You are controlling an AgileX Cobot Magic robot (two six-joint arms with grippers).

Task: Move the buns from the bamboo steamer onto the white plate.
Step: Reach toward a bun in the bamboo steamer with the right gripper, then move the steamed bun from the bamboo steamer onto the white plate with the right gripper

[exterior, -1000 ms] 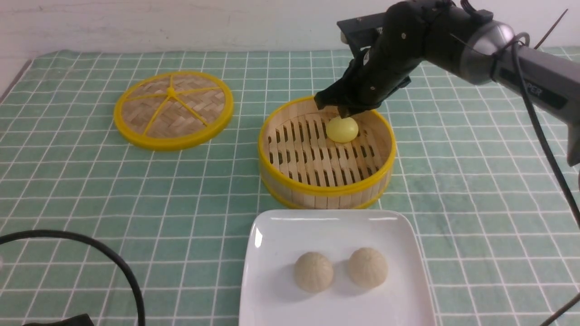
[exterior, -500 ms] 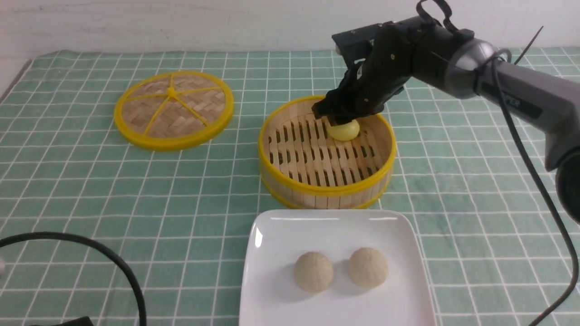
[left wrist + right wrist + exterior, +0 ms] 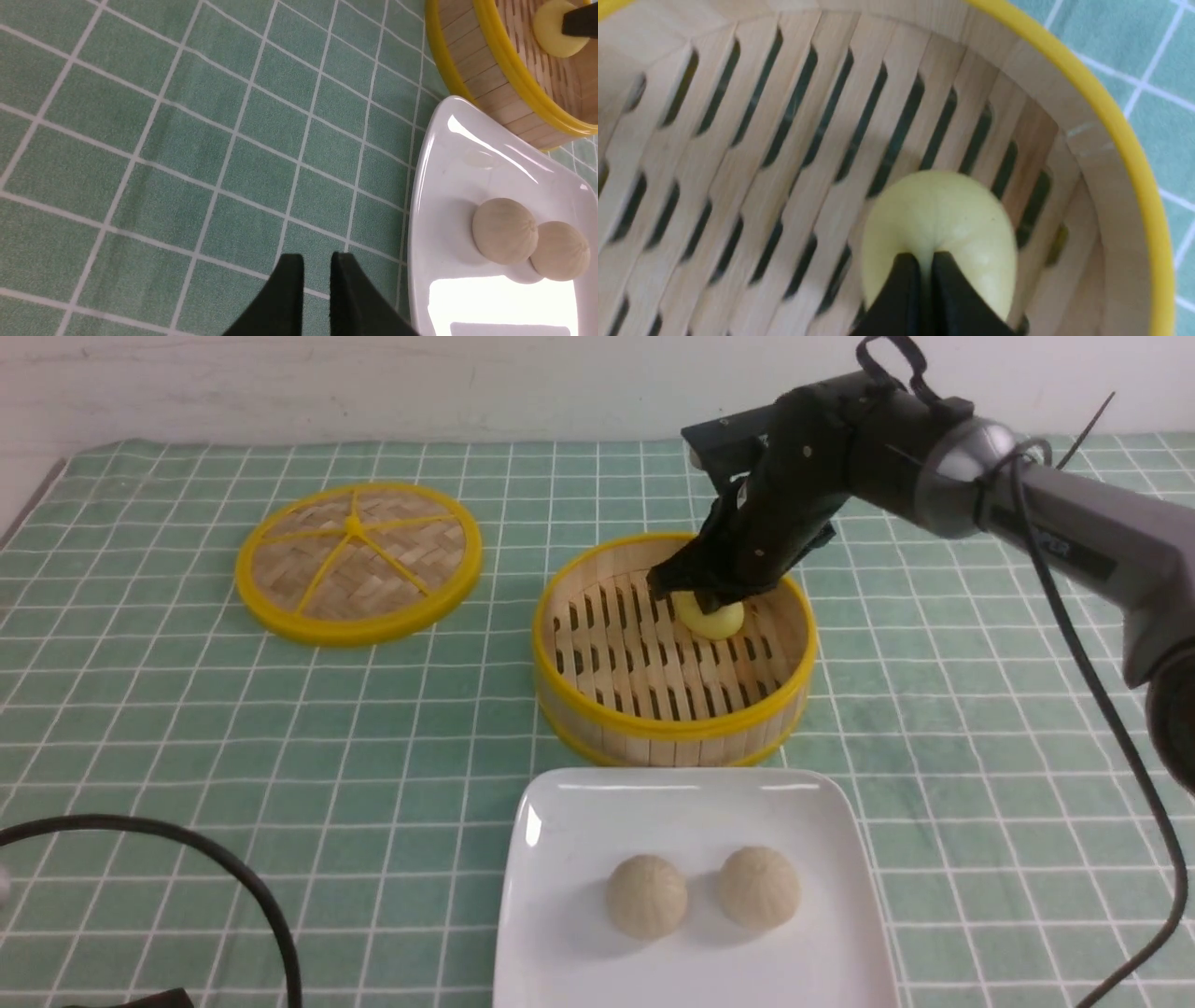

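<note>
The table (image 3: 980,728) is covered by a green, white-gridded cloth (image 3: 140,709). On it are set a round woven yellow-rimmed lid (image 3: 358,563), a round pale-wood bamboo steamer (image 3: 672,739), a glossy white square plate (image 3: 691,810) just beside it, and a black cable (image 3: 233,870).

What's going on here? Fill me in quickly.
The right gripper is down inside the bamboo steamer, jaws closed to a pinch on top of the yellow bun, which sits on the slat floor. A cream bun and a second cream bun already lie on the white plate. The left gripper hangs slightly open over the tablecloth beside the plate, holding nothing.
</note>
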